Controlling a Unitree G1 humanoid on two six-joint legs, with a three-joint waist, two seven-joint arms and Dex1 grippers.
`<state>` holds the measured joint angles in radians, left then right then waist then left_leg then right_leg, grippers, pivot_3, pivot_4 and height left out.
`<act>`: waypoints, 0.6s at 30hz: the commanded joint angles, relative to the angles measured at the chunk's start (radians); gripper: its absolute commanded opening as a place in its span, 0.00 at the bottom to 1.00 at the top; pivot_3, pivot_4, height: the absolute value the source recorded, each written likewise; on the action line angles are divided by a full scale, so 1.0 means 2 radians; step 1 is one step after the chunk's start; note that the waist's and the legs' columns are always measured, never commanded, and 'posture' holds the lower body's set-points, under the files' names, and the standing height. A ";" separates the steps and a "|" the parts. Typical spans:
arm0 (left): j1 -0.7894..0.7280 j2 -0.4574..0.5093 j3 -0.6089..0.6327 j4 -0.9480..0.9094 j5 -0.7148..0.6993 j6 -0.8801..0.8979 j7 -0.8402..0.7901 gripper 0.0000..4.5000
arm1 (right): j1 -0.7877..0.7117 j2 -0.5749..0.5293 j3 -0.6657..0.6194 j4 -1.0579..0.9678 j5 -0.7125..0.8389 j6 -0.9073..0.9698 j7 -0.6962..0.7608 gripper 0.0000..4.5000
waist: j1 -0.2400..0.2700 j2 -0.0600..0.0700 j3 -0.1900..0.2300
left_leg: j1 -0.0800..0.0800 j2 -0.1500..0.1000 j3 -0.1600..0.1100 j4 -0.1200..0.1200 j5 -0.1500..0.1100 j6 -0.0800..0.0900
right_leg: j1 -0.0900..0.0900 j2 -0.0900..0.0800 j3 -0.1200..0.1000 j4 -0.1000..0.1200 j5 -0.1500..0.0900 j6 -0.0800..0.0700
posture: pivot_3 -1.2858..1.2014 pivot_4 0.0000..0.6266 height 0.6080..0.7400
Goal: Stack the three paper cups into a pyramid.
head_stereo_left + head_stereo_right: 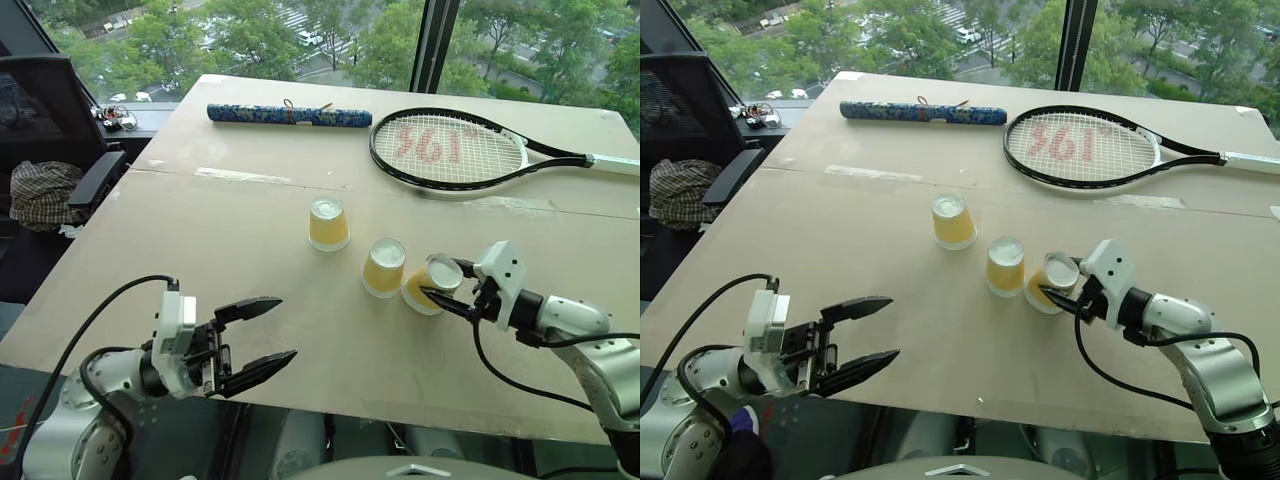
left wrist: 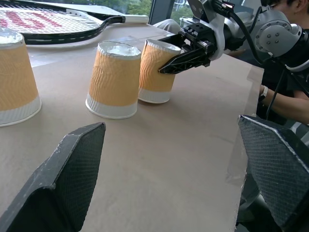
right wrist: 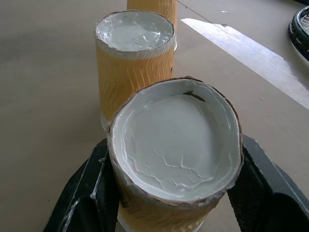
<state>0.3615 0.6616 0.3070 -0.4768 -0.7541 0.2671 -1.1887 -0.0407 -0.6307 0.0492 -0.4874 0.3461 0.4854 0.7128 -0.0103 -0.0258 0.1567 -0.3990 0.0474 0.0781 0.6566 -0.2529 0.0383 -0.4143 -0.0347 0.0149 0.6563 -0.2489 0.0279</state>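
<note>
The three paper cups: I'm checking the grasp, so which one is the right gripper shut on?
The rightmost cup, tilted against the middle cup; the right gripper clamps its side. The far-left cup stands alone.

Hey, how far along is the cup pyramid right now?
Early. Done: nothing is stacked; two cups sit upside down on the table. In hand: the right gripper is shut on the right cup, tilted beside the middle cup. Left: the far cup, the top tier.

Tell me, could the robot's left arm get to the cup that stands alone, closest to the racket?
Probably yes. The left gripper is open and holds nothing, and bare table lies between it and that cup. It would need a fair stretch forward, though.
</note>
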 commanded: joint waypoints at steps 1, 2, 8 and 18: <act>0.004 -0.004 0.014 -0.021 -0.005 -0.014 0.008 1.00 | -0.021 0.008 0.021 0.040 -0.031 -0.020 -0.008 0.60 | -0.001 -0.001 -0.001 | 0.000 0.000 0.000 0.000 0.000 0.000 | 0.000 0.000 0.000 0.000 0.000 0.000 | 0.52 0.24 1.00; 0.005 -0.004 0.015 -0.021 -0.004 -0.015 0.009 1.00 | -0.022 0.010 0.025 0.052 -0.040 -0.031 -0.010 0.72 | -0.002 -0.002 -0.001 | 0.000 0.000 0.000 0.000 0.000 0.000 | 0.000 0.000 0.000 0.000 0.000 0.000 | 0.52 0.24 1.00; -0.001 -0.003 0.015 -0.009 0.004 -0.017 0.023 1.00 | -0.013 0.006 0.006 0.052 -0.047 -0.083 0.001 1.00 | 0.000 -0.001 -0.001 | 0.000 0.000 0.000 0.000 0.000 0.000 | 0.000 0.000 0.000 0.000 0.000 0.000 | 0.52 0.24 1.00; -0.108 0.007 0.012 0.099 0.056 0.020 0.123 1.00 | 0.106 -0.045 -0.144 -0.038 0.096 -0.114 0.110 1.00 | 0.007 -0.001 -0.001 | 0.000 0.000 0.000 0.000 0.000 0.000 | 0.000 0.001 0.000 0.000 0.000 0.000 | 0.52 0.24 1.00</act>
<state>0.1833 0.6585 0.3138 -0.3078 -0.6686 0.2888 -0.9882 0.1380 -0.7096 -0.1585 -0.4935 0.4604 0.2898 0.8817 0.0038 -0.0283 0.1552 -0.3985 0.0476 0.0775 0.6566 -0.2529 0.0383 -0.4136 -0.0332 0.0137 0.6573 -0.2486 0.0281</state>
